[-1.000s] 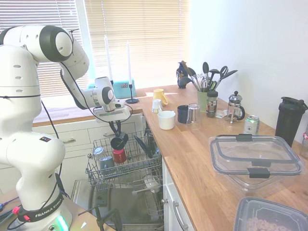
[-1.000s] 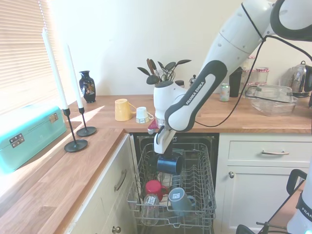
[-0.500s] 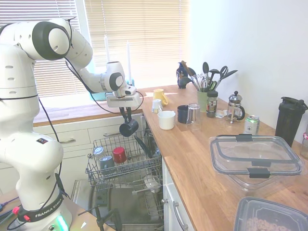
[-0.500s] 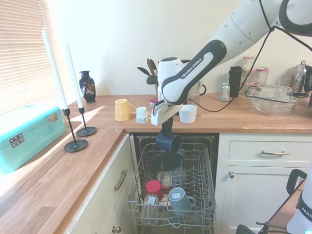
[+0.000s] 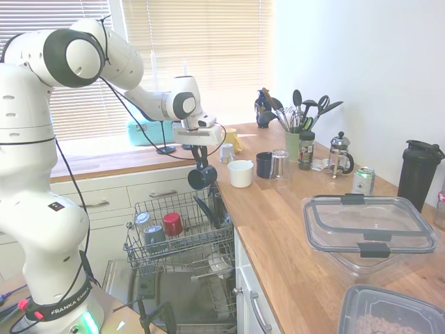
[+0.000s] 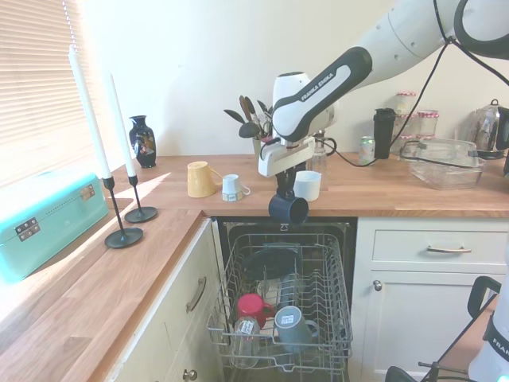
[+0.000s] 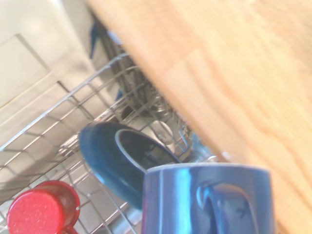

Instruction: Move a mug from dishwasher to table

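**Mug held in the air over the dishwasher's edge**

In the first exterior view the white arm rises at the far left, bends at a high elbow and reaches rightward, its wrist turned so the pincer (image 5: 203,165) points straight down. Its fingers are closed on the mug (image 5: 201,177), which hangs tipped on its side directly under them, clear of every surface.

Below the pincer and to its left lies the dishwasher (image 5: 182,236), door down and wire rack pulled out. In the rack, well beneath the pincer, sit a red mug (image 5: 172,224) and a grey-blue mug (image 5: 154,235).

Just right of the pincer, at about the level of the hanging mug, runs the front edge of the table (image 5: 292,236). Further right on the wood stand a white cup (image 5: 240,173), a dark cup (image 5: 264,165) and a utensil pot (image 5: 293,145).

The wrist view shows the mug (image 7: 207,200) close up, with the rack and the red mug (image 7: 41,208) underneath and the worktop's (image 7: 234,73) wood alongside.
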`<state>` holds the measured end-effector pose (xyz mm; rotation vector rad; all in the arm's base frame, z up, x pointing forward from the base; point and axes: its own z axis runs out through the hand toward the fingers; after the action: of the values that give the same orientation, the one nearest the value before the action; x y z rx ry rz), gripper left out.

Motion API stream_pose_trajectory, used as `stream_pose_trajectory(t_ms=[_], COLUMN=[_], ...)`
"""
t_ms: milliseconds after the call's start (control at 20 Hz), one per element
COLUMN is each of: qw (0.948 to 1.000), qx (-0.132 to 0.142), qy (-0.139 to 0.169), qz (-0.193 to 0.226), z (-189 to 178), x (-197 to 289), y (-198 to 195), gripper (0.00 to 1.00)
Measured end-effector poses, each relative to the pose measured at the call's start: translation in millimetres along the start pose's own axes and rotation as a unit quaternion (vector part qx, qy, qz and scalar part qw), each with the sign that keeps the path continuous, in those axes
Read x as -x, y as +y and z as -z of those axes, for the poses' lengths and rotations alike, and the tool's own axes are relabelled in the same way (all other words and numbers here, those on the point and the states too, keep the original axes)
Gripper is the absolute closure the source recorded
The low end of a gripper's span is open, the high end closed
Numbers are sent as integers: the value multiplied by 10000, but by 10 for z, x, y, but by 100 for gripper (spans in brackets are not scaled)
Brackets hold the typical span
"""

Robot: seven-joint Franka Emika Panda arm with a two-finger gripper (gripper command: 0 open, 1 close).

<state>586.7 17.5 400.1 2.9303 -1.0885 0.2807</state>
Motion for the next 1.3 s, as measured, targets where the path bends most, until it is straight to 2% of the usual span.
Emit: stream_pose_trajectory(t_ms=[250, 600, 900, 1300], qw=[9999, 9994, 9991, 9983], qx=[29, -19, 117, 221], qy=[-7, 82, 66, 81], qz=[-137, -340, -414, -539], z=[-121, 22, -23, -109], x=[-162, -445, -574, -837], y=[-34, -135, -368, -431], gripper=[100, 100, 100, 100])
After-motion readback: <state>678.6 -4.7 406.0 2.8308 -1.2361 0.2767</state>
